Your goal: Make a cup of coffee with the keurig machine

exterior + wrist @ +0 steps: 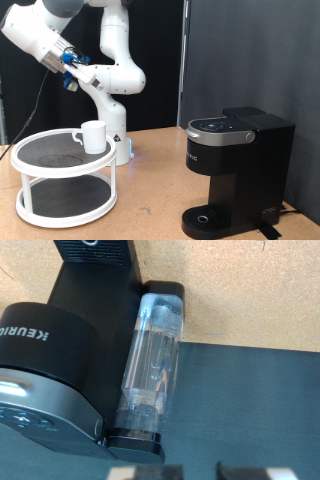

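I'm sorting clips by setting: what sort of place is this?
Probably a robot lab test bench, not a kitchen: a wooden table, a keurig machine, and a white two-tier rack holding the cup.

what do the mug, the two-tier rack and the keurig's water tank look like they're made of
The mug looks like glazed white ceramic: smooth with a soft sheen. The two-tier rack seems to be white-coated metal or plastic, with dark mesh-like shelves. The water tank on the keurig machine is clear plastic, see-through with reflections; the machine's body looks like black plastic, partly glossy.
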You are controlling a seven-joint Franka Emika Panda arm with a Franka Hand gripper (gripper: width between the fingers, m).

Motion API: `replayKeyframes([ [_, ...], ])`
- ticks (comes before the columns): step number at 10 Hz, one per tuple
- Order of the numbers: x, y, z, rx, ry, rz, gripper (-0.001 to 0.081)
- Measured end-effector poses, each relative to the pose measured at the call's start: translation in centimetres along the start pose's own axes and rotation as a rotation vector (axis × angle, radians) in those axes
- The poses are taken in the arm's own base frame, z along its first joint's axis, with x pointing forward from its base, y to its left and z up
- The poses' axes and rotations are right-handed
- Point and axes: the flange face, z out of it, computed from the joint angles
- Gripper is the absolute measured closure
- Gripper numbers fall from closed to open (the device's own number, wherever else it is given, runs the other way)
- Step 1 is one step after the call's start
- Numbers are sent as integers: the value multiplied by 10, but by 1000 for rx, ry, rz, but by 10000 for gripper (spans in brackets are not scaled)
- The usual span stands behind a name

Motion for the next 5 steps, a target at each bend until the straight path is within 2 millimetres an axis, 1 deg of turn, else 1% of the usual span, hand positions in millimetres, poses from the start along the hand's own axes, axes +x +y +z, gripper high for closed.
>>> replayKeyframes([
  [1, 2, 2, 0, -18, -5, -16, 806],
  [2, 9, 4, -2, -40, -9, -41, 806],
  [5, 45, 7, -18, -58, 18, -55, 806],
])
